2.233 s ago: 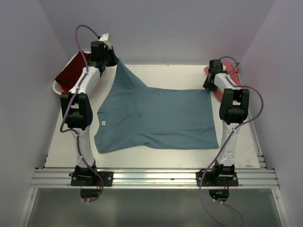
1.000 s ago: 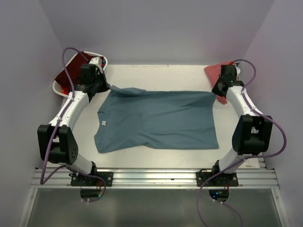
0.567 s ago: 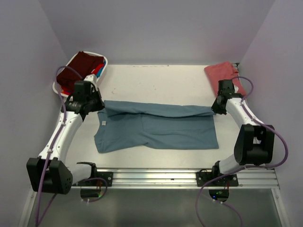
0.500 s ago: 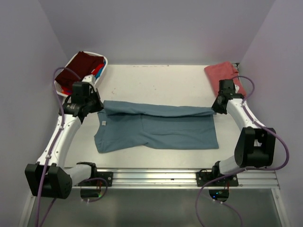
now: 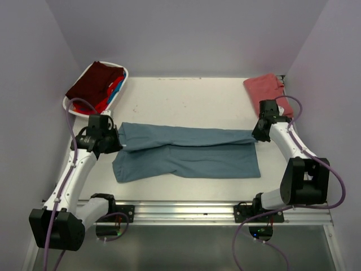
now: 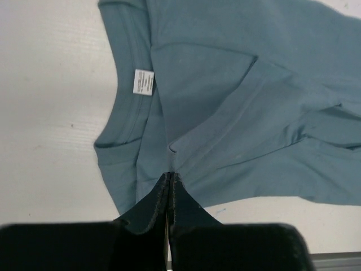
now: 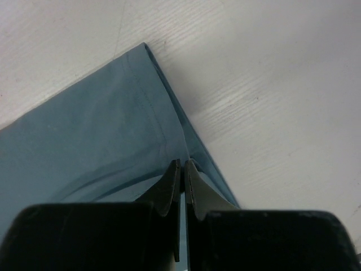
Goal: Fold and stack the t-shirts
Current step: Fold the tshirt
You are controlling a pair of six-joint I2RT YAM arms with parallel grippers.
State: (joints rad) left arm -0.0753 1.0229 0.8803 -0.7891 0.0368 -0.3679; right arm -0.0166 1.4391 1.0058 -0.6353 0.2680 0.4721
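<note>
The large slate teal t-shirt (image 5: 192, 155) lies across the middle of the table, its far half doubled over toward the near edge. My left gripper (image 5: 117, 141) is shut on the folded edge at the collar end. In the left wrist view the shut left gripper (image 6: 170, 175) pinches a ridge of the teal t-shirt (image 6: 242, 84) below the white label (image 6: 144, 81). My right gripper (image 5: 255, 135) is shut on the hem corner. In the right wrist view the right gripper (image 7: 183, 164) clamps the teal t-shirt (image 7: 96, 130) at its edge. A salmon-red t-shirt (image 5: 265, 87) lies folded at the back right.
A white oval basket (image 5: 125, 72) stands at the back left, holding a dark maroon shirt (image 5: 93, 82) over bright blue cloth (image 5: 115, 90) and red cloth (image 5: 101, 105). Bare white table (image 5: 192, 101) stretches behind the teal shirt. The metal rail (image 5: 186, 212) runs along the near edge.
Both grippers have carried the teal shirt's far edge toward the near side, laying it over the lower half. The basket and the salmon shirt are now mostly uncovered by the arms.
</note>
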